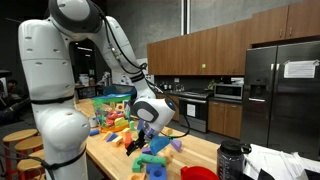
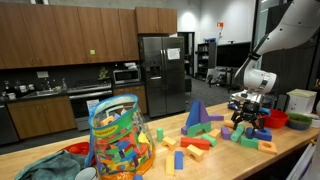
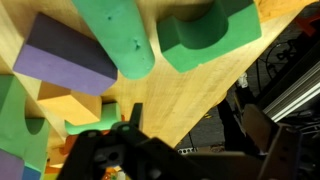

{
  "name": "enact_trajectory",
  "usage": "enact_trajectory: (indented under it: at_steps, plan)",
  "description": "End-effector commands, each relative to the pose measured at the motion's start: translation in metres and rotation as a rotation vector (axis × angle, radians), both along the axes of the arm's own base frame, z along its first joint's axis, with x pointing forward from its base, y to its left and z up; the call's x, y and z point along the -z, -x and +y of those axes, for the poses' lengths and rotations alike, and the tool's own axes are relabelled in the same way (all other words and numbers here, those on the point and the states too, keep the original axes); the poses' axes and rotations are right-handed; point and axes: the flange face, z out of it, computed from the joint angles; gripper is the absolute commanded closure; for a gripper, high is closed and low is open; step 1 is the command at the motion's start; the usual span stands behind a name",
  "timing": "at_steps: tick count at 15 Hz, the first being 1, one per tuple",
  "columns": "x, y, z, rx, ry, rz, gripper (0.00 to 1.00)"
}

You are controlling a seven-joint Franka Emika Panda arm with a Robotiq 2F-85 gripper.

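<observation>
My gripper (image 3: 182, 112) is open and empty, low over the wooden countertop (image 3: 170, 95) near its edge. In the wrist view a green foam cylinder (image 3: 125, 40), a green arched block (image 3: 215, 35) and a purple block (image 3: 62, 60) lie just beyond the fingertips, with a yellow block (image 3: 60, 105) beside the left finger. In both exterior views the gripper (image 1: 140, 137) (image 2: 247, 120) hangs over scattered foam blocks, just above teal blocks (image 1: 152, 160) and green ones (image 2: 250, 137). It touches nothing that I can see.
A clear bag full of coloured blocks (image 2: 118, 140) stands on the counter, with a blue triangular block (image 2: 197, 115) and loose blocks nearby. A red bowl (image 2: 272, 119) (image 1: 198, 173) and a black bottle (image 1: 232, 160) sit near the counter's end. The counter edge is close to the gripper.
</observation>
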Motion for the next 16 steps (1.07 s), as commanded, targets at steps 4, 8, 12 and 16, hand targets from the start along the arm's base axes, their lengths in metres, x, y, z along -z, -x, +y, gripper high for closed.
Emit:
enact_trajectory:
  at_steps: [4, 8, 12, 16]
  plan:
    - [-0.009, -0.001, -0.003, -0.003, 0.005, -0.086, 0.00]
    - [-0.016, -0.002, -0.004, -0.002, 0.000, -0.124, 0.00]
    - [-0.017, -0.004, -0.003, -0.011, -0.006, -0.123, 0.00]
    - [-0.020, -0.004, -0.003, -0.003, -0.016, -0.128, 0.00]
